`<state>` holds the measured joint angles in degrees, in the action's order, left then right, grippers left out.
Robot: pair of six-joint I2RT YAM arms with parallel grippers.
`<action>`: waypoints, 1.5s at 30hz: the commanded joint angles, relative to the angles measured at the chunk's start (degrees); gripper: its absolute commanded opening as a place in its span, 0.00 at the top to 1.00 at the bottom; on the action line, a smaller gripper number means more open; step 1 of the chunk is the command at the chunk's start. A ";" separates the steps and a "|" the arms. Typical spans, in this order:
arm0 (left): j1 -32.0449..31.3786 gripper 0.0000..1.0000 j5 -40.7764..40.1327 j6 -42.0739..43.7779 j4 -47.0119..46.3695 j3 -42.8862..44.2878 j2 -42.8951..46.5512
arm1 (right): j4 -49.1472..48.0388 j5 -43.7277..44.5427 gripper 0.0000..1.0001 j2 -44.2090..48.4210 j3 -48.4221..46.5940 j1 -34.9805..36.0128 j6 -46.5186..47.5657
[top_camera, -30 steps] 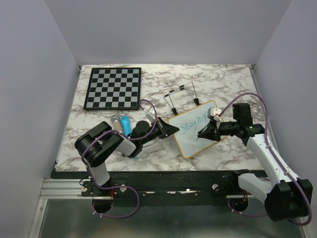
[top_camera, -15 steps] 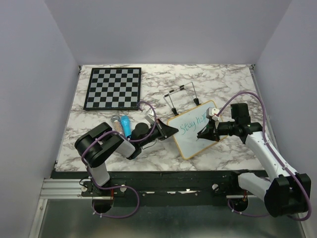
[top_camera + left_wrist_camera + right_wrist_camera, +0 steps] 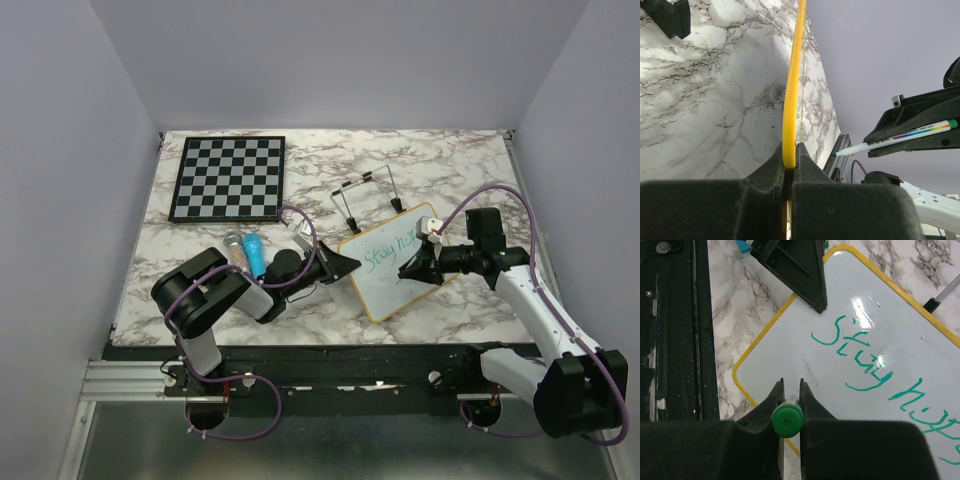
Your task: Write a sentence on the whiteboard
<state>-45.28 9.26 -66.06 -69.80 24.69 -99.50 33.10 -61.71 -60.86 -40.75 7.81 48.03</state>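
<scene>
Whiteboard [image 3: 392,268] lies angled on the marble table [image 3: 450,160] — left gripper [image 3: 347,264] at its left edge, right gripper [image 3: 410,270] above its right half. Green sentence [image 3: 388,248] partly visible.

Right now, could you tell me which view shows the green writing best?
The right wrist view: the sentence is large and legible on the whiteboard. The top external view shows it tiny; the left wrist view sees only the board's edge.

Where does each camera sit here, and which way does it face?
Top external: above and behind the robot, looking down on the table, both arms visible.
Left wrist: behind the left gripper, looking along the whiteboard edge it clamps; own jaws show.
Right wrist: looks down past the right gripper and its marker onto the green writing.
Shared: both wrist views show whiteboard and marker.
</scene>
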 commanded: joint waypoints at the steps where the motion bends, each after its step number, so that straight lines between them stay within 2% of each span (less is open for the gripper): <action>1: -0.69 1.00 -2.58 0.76 -3.41 -0.17 0.54 | -0.76 0.89 1.00 0.30 0.76 0.27 0.31; 16: -0.87 1.00 -2.40 1.29 -3.06 -0.17 0.80 | -3.74 2.30 0.99 2.32 1.73 0.27 -1.01; 24: -0.78 1.00 -2.23 0.85 -2.71 0.18 1.33 | -7.17 4.94 0.99 3.90 0.94 0.27 1.89; 31: -0.95 1.00 -2.23 0.76 -2.45 0.18 1.68 | -7.61 -0.49 0.99 4.61 0.41 0.27 3.74; 33: -0.95 1.00 -2.14 0.58 -2.62 0.36 1.51 | -8.14 -1.91 0.99 4.35 0.59 0.97 3.48; 40: -1.04 1.00 -1.79 0.23 -2.36 1.15 1.07 | -13.59 2.47 0.99 4.26 2.17 5.45 -0.13; 45: -1.04 1.00 -1.61 -0.03 -2.09 1.94 0.54 | -15.96 5.81 0.99 3.65 5.76 10.72 1.36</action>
<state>-45.89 8.38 -66.11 -69.71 24.82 -99.48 20.53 -58.92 -56.88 -37.93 14.98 48.47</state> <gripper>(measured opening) 0.060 0.163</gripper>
